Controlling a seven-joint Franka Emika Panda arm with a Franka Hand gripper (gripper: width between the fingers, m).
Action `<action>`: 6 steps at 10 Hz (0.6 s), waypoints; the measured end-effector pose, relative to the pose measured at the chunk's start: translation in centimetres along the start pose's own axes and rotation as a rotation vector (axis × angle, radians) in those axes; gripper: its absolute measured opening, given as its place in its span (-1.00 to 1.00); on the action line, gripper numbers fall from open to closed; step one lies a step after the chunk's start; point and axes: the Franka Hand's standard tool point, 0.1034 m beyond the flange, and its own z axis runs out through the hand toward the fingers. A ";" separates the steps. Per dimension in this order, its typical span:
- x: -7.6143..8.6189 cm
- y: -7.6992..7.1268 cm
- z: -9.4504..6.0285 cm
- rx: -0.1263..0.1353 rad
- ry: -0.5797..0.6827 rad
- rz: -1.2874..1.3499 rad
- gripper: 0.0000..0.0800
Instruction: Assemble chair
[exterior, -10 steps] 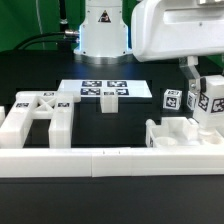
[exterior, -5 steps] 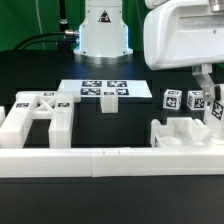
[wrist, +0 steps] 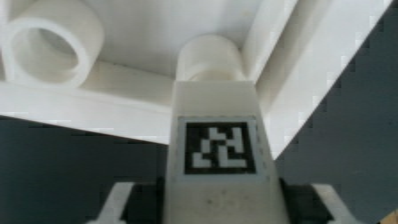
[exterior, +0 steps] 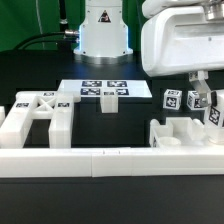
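Exterior view first. At two o'clock, the arm's bulky white head, with the gripper (exterior: 202, 84) pointing down beneath it, nearer three o'clock. Pinched on a white square leg (exterior: 206, 104) with black-and-white tags; jaws narrowed onto its sides, not spread wide. Lower end of the leg at the right front of a white chair piece with a hollow (exterior: 178, 132) at four o'clock; touching or apart, cannot tell. Just beside the leg, toward the middle of the scene, a tagged cube (exterior: 172, 100) standing behind that hollow piece. At nine o'clock, well apart from all this, another chair part, a cross-braced frame (exterior: 35, 112), resting on the black table (exterior: 130, 120). Near the centre, a little toward twelve, the marker board (exterior: 100, 89) flat on the table, and a small white block (exterior: 107, 103) upright at its near edge. Along six o'clock, from side to side, a long low white wall (exterior: 110, 160). At twelve o'clock, the robot's base (exterior: 100, 25).

Wrist view next. Same leg, running straight out from between the two fingers (wrist: 128, 202), one on each side and close against it. One square tag on its flat face, turned to the camera. Far end square-cut, up against white chair parts; beside it a white panel with a round hole (wrist: 50, 45). Dark table on both sides of the leg.
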 end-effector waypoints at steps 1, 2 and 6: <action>0.0 0.0 0.0 0.001 -0.003 -0.001 -0.28; 0.0 0.0 0.0 0.001 -0.004 -0.001 -0.11; 0.0 0.3 -0.5 0.004 -0.027 0.003 0.55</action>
